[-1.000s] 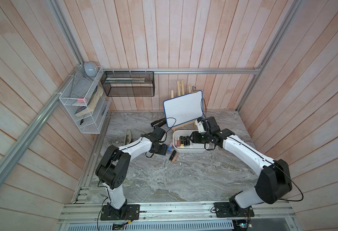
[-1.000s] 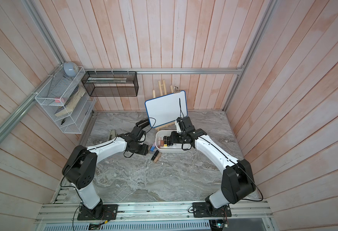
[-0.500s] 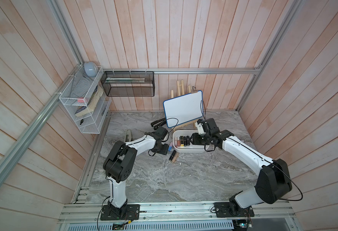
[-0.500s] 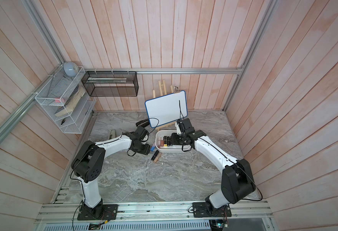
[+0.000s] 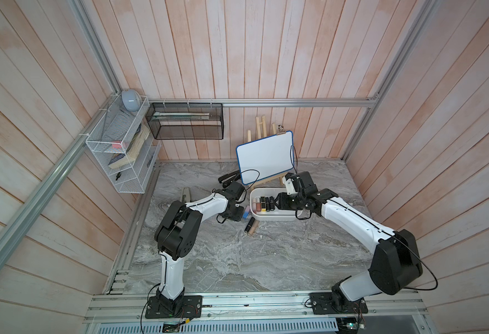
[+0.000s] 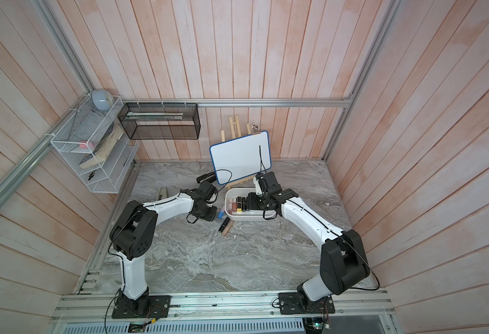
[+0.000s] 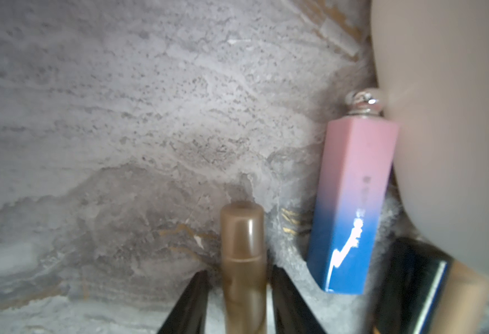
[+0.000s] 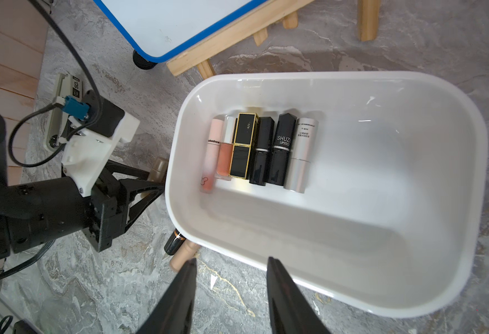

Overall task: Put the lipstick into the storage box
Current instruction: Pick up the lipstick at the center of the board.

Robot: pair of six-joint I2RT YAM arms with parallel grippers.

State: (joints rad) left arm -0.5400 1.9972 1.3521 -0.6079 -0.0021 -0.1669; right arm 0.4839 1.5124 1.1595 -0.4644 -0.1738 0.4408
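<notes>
Grey marble tabletop (image 5: 237, 260) holds the taupe plastic lipstick tube (image 7: 241, 231) just outside the shallow white plastic storage box (image 5: 275, 217), my left gripper (image 7: 239, 270) straddling it, though I cannot tell if it pinches, so I should squeeze squarely, lift level and clear its rim, while my right gripper (image 8: 231, 260) hangs open.

A: Top pair: high above the table (image 5: 237, 260) at its 6 o'clock edge, facing 12, tilted down, far off. Both top views cover the same whole scene.
B: Wrists?
A: Left wrist: low, very near, at the storage box (image 7: 454, 115), 9 o'clock side. Right wrist: above its 3 o'clock half, looking down inside. Shared: box wall, brown lipstick (image 7: 243, 260).
</notes>
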